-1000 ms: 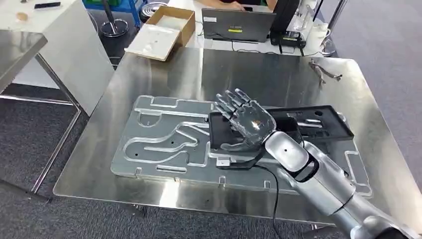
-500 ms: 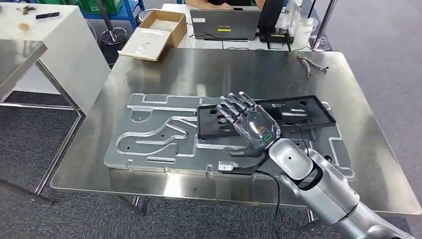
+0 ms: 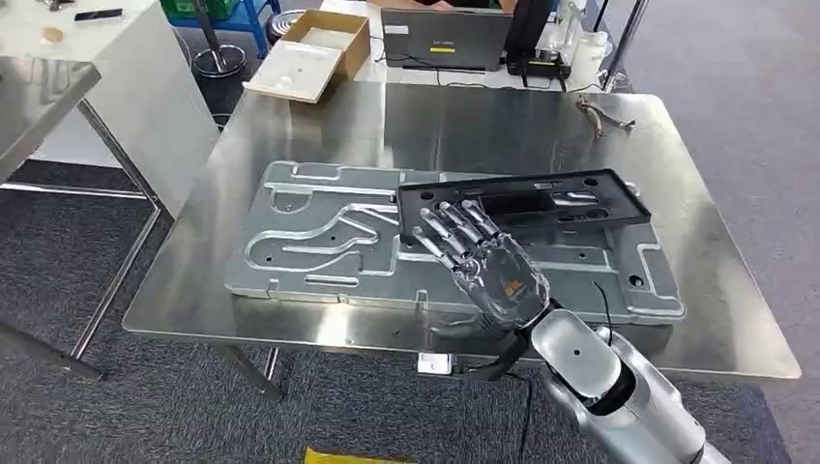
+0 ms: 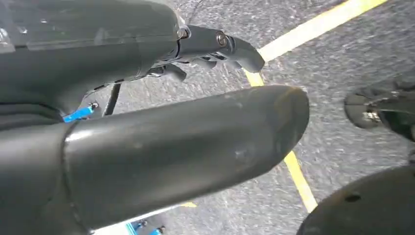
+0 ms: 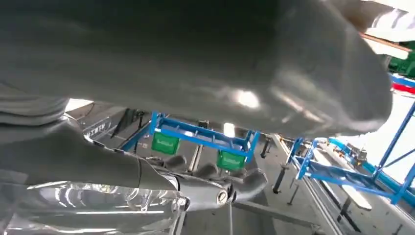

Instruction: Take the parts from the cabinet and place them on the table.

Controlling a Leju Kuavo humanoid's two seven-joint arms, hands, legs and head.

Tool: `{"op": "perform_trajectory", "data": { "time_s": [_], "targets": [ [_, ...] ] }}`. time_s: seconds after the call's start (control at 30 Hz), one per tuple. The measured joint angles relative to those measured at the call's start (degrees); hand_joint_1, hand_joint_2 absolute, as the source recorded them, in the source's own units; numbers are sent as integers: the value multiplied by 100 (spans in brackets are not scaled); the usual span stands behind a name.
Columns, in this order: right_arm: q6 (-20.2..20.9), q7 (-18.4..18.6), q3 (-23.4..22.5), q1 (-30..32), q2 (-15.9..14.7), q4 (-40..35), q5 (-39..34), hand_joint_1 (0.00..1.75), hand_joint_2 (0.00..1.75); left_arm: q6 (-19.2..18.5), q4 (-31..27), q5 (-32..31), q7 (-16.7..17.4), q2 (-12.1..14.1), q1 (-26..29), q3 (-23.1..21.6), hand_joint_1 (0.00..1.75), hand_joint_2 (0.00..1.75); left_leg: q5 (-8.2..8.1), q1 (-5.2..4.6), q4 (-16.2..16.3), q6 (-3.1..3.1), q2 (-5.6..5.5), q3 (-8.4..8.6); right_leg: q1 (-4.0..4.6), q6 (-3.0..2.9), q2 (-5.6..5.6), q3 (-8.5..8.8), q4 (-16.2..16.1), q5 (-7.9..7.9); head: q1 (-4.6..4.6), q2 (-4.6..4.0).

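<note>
Black part near edge hidden behind right hand, fingers spread, empty; left hand state unclear

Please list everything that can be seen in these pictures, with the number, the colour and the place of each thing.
Shiny steel table: one, silver, centre of the head view.
Large flat machined aluminium plate with grooves: one, silver, lying on the table.
Black flat plastic tray part: one, black, lying on the right part of the plate.
Small bent metal piece: one, grey, far right corner of the table.
Open cardboard box: one, brown, beyond the table.
Flat white panel: one, white, at the box.
Laptop: one, dark grey, on a desk behind the table.
Yellow floor line: yellow, on the grey floor, left wrist view.
Blue racks with green bins: blue and green, right wrist view.
Right hand: one, dark grey, fingers spread, above the plate's near edge.
Left hand: one, dark grey, hanging above the floor.
</note>
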Motion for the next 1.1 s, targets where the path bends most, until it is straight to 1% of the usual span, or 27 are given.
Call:
{"op": "perform_trajectory", "data": {
  "time_s": [0.03, 0.07, 0.1, 0.13, 0.17, 0.23, 0.27, 0.3, 0.33, 0.4, 0.43, 0.47, 0.5, 0.57, 0.6, 0.63, 0.67, 0.73, 0.77, 0.8, 0.83, 0.9, 0.93, 0.97, 1.0, 1.07, 1.1],
  "targets": [
    [-39, -2, -22, 55, 0, -48, 2, 0, 0, 4, 0, 0, 24, 0, 9, -59, 0, 0, 61, -14, 7, 8, 9, -75, 9, -1, -1, -114, 424, -339, 2, 0],
    [-63, -7, -35, 130, 0, -91, 4, 0, 0, 17, -2, 0, 44, 0, 17, -103, 0, 0, 112, -31, 9, 23, 19, -147, 14, 3, 0, -199, 813, -566, 0, 0],
    [-83, -22, -50, 215, 0, -125, 7, 0, 0, 26, -2, 0, 61, 0, 19, -145, 0, 0, 165, -46, 18, 27, 23, -223, 15, 4, -1, -233, 1094, -637, 0, 0],
    [-103, -35, -57, 297, 0, -151, 15, 0, 0, 44, 0, 0, 79, 2, 23, -186, 0, 0, 215, -65, 31, 24, 28, -307, 15, -4, -1, -171, 1174, -546, 2, 0],
    [-135, -48, -61, 368, 0, -188, 20, 0, 0, 59, 0, 0, 92, 2, 24, -206, 0, 0, 261, -77, 53, 21, 30, -392, 19, -22, -1, -4, 1033, -357, 0, 0],
    [-173, -61, -83, 472, 0, -280, 20, 0, 0, 87, 0, 4, 98, 0, 26, -210, 0, 0, 345, -98, 114, -2, 36, -547, 59, -107, -8, 616, 226, -43, 0, 0],
    [-179, -61, -98, 491, 0, -328, 20, 0, 0, 98, 0, 7, 98, -9, 25, -217, 0, 0, 374, -97, 148, -14, 46, -584, 97, -170, -42, 971, -229, -115, -2, 0],
    [-186, -61, -111, 495, 0, -367, 20, 0, 0, 101, 0, 7, 98, -9, 34, -232, 0, 0, 400, -130, 184, -42, 47, -627, 125, -186, -66, 1154, -595, -224, 0, 0],
    [-197, -61, -122, 510, 0, -387, 17, 0, 0, 101, 0, 7, 98, -9, 38, -243, 0, 0, 461, -116, 165, -89, 65, -631, 139, -176, -63, 1123, -608, -218, 0, 0],
    [-205, -66, -131, 562, 0, -415, 17, 0, 0, 101, 0, 7, 98, -9, 43, -245, 0, 0, 566, -85, 116, -160, 77, -638, 168, -235, -45, 1080, -632, -127, 2, 0],
    [-205, -66, -135, 580, 0, -417, 18, 0, 0, 101, 0, 7, 100, 2, 52, -247, 0, 0, 530, -91, 76, -202, 59, -700, 97, -269, -61, 1030, -695, -29, 0, 0],
    [-205, -66, -138, 582, 0, -428, 17, 0, 0, 103, 0, 9, 101, 0, 50, -247, 0, 0, 335, -81, 209, -251, 53, -749, 88, -292, -75, 974, -717, 58, 0, 0],
    [-210, -66, -138, 579, 0, -444, 17, 0, 0, 103, 0, 9, 100, 0, 56, -247, 0, 0, -24, -65, 481, -291, 45, -850, 79, -344, -73, 883, -721, 130, 0, 0],
    [-212, -68, -138, 609, -7, -452, 17, 0, 0, 103, 0, 7, 105, -2, 60, -250, 0, 0, -660, -12, 1257, -357, 47, -1027, 78, -339, -73, 715, -717, 267, 0, 0],
    [-214, -68, -140, 627, -11, -452, 2, 0, 0, 103, 0, 7, 105, 0, 58, -250, 0, 0, -759, 8, 1571, -387, 48, -1047, 77, -332, -74, 618, -705, 337, -2, 0],
    [-212, -79, -140, 644, -11, -452, -11, 0, 0, 103, 0, 7, 107, 0, 54, -250, 0, 0, -661, 27, 1715, -412, 47, -997, 69, -315, -76, 519, -685, 402, 0, 0],
    [-212, -101, -140, 661, -11, -452, -22, 0, 0, 103, 0, 7, 111, 4, 53, -250, 0, 0, -451, 42, 1667, -431, 48, -863, 59, -293, -75, 412, -659, 461, 0, 0],
    [-207, -133, -140, 704, -11, -444, -65, 0, 0, 101, 0, 4, 129, 15, 42, -250, 0, 0, -72, 69, 1061, -463, 45, -295, 24, -225, -70, 198, -579, 560, 0, 0],
    [-205, -140, -140, 725, -11, -444, -89, 0, 0, 98, -2, 4, 144, 17, 26, -250, 0, 0, -152, 86, 560, -468, 15, 123, 22, -189, -68, 143, -522, 606, -2, 0],
    [-210, -144, -149, 772, -11, -444, -124, 0, 0, 87, -2, 0, 166, 20, 12, -250, 0, 0, -387, 50, 43, -435, -12, 469, 34, -147, -60, 82, -483, 634, 0, 0],
    [-212, -144, -157, 831, -11, -419, -149, 0, 0, 81, -2, 4, 192, 22, 2, -245, 0, 0, -421, 25, -1, -331, -28, 469, 31, -99, -71, 92, -492, 686, -2, 0],
    [-240, -146, -162, 1011, -11, -338, -153, 0, 0, 79, -2, 22, 247, 20, 8, -212, 0, 0, -362, -4, 4, -245, -20, 394, 20, -21, -82, 107, -535, 797, -2, 0],
    [-258, -160, -164, 1119, 2, -306, -153, 0, 0, 79, -2, 26, 280, 17, 9, -190, 0, 0, -287, 14, -36, -169, -9, 346, 21, 28, -75, 91, -557, 852, 2, 0],
    [-267, -179, -188, 1230, 7, -258, -162, 0, 0, 79, -2, 26, 315, 2, 0, -169, 0, 0, -207, 30, -49, -106, 40, 298, -16, 33, -47, 33, -469, 698, 0, 0],
    [-271, -199, -225, 1333, 20, -225, -186, 0, 0, 81, -13, 31, 334, -11, -5, -153, 0, 0, -138, 22, -53, -53, 37, 205, -6, 34, -43, -47, -259, 321, 2, 0],
    [-275, -225, -310, 1503, 22, -161, -267, 0, 0, 85, -50, 50, 361, -22, -4, -96, 0, 0, -5, -4, -47, 2, 56, 36, 5, 36, -38, -210, 514, -418, 2, 0],
    [-275, -245, -345, 1579, 22, -131, -280, 0, 0, 85, -59, 52, 367, -33, -5, -53, 0, 0, 62, -24, -43, 11, 63, -37, 7, 42, -33, -256, 885, -586, 0, 0]
  ]
}}
